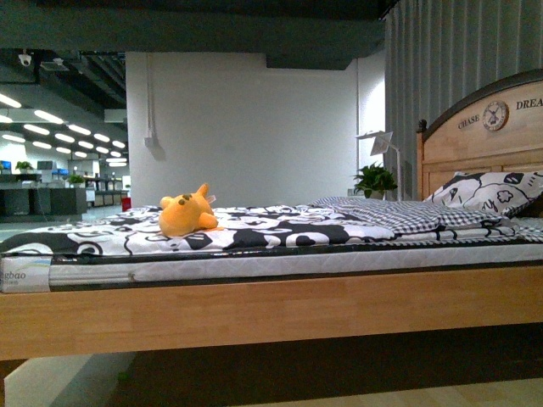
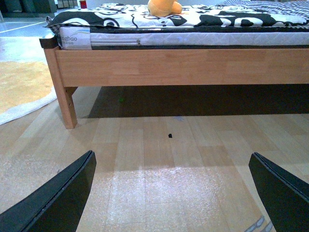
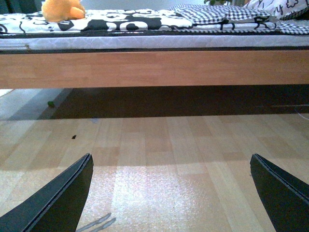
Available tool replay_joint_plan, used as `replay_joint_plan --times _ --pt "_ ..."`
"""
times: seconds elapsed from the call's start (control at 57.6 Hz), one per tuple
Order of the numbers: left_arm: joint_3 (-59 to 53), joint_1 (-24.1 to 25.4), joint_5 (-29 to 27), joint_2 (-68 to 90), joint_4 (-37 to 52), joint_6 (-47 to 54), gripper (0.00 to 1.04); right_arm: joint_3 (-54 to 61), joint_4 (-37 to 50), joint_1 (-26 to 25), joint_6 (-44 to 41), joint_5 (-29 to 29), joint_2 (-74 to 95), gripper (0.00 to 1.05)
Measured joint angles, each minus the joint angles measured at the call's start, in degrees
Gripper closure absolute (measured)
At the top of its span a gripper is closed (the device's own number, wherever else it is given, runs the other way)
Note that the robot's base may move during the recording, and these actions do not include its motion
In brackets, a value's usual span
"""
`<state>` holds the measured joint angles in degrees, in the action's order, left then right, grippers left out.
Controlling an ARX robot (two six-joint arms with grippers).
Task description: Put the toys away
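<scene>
A small yellow-orange plush toy point(image 1: 187, 214) with pointed ears lies on the black-and-white bedspread point(image 1: 254, 227), left of the bed's middle. The left wrist view catches the toy point(image 2: 164, 7) at the mattress edge, and the right wrist view shows the toy point(image 3: 62, 9) too. My left gripper point(image 2: 171, 193) hangs low over the wooden floor, open, nothing between its black fingers point(image 2: 58, 198). My right gripper point(image 3: 171, 193) is likewise open and empty above the floor, well short of the bed. Neither arm shows in the front view.
The wooden bed frame point(image 1: 271, 309) spans the front view, with a headboard point(image 1: 484, 136) at the right. A patterned pillow point(image 1: 492, 191) and a folded checked blanket point(image 1: 399, 212) lie near it. A bed leg point(image 2: 65, 104) and a pale rug point(image 2: 21, 89) stand at the bed's foot end.
</scene>
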<state>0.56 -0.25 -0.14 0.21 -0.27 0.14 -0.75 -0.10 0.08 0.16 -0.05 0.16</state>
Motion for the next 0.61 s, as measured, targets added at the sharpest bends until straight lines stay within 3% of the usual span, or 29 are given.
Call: replay_joint_plan --times 0.608 --pt "0.02 0.0 0.0 0.0 0.0 0.0 0.06 0.0 0.0 0.0 0.0 0.0 0.0 0.06"
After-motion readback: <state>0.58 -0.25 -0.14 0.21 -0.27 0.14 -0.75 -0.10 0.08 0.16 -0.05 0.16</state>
